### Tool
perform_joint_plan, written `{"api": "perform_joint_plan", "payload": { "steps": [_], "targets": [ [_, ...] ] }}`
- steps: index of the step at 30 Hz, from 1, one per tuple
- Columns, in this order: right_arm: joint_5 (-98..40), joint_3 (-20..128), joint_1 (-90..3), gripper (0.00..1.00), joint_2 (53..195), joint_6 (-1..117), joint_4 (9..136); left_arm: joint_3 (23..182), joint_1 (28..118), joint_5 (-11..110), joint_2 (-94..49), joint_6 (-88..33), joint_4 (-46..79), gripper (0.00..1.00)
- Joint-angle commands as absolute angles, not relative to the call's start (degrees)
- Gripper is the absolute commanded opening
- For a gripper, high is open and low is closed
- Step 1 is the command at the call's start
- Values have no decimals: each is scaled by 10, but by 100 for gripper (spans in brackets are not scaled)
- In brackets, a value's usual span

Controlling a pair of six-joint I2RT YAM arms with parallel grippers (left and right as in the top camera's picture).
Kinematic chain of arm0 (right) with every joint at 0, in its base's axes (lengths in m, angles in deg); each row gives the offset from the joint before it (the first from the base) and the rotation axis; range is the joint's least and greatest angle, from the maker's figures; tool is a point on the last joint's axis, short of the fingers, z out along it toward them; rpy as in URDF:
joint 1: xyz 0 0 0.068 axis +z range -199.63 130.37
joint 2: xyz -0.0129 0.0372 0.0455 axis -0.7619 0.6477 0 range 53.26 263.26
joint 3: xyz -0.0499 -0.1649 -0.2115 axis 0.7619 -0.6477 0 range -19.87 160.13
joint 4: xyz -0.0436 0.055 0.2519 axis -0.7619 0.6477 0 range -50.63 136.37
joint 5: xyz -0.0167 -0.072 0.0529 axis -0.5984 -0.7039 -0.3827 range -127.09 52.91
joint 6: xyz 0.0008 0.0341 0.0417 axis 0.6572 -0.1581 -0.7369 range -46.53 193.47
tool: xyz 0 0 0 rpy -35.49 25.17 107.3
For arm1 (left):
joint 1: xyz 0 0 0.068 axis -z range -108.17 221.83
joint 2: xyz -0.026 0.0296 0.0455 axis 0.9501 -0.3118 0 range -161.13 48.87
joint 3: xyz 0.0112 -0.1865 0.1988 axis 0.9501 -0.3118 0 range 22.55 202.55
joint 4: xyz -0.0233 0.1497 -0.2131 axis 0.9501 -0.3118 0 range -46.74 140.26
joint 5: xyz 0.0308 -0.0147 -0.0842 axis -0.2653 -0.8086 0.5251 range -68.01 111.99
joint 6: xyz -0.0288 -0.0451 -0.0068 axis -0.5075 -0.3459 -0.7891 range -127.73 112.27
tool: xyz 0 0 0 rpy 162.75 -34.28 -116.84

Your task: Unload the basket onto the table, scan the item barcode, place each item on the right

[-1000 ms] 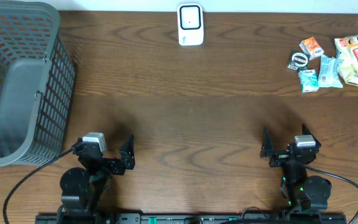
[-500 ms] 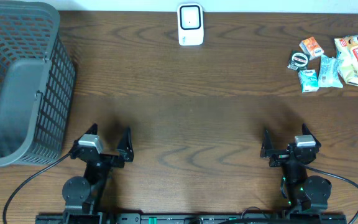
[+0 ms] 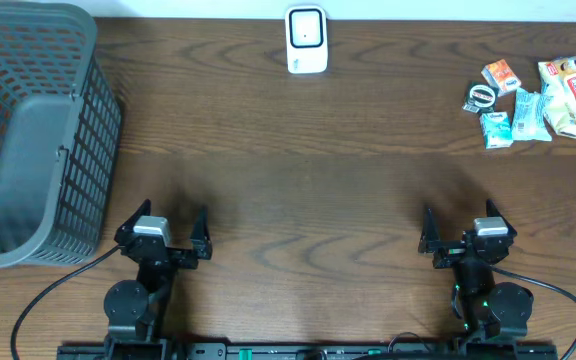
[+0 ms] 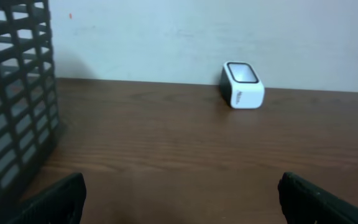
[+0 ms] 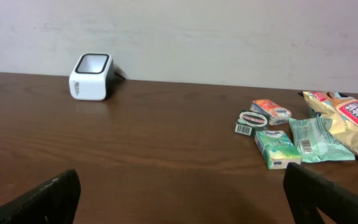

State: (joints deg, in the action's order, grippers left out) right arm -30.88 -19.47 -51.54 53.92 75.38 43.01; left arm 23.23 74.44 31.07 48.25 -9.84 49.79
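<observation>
Along the bottom edge of the overhead frame, the left hand (image 3: 173, 216) and the right hand (image 3: 457, 215) are both sitting with fingers spread wide, gripping nothing, and a wide stretch of brown counter (image 3: 308, 180) is lying ahead of them. At the upper right, the snack packets (image 3: 533, 100) are lying clustered near the counter's edge, barcodes showing on some, their print too small to read. The white scanner (image 3: 306, 40) is standing at top centre. The grey basket (image 3: 98, 140) is filling the upper left, its floor showing.
</observation>
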Motion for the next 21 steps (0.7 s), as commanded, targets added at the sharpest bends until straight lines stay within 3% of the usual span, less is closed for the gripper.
{"api": "perform_joint_plan", "payload": {
  "steps": [1,21],
  "targets": [
    [-305,-196,-519,99,536,748,432,228,728,311,488,-80,468,98],
    [-305,-196,-519,99,536,748,432,228,724,300,488,-79,466,98]
  ]
}}
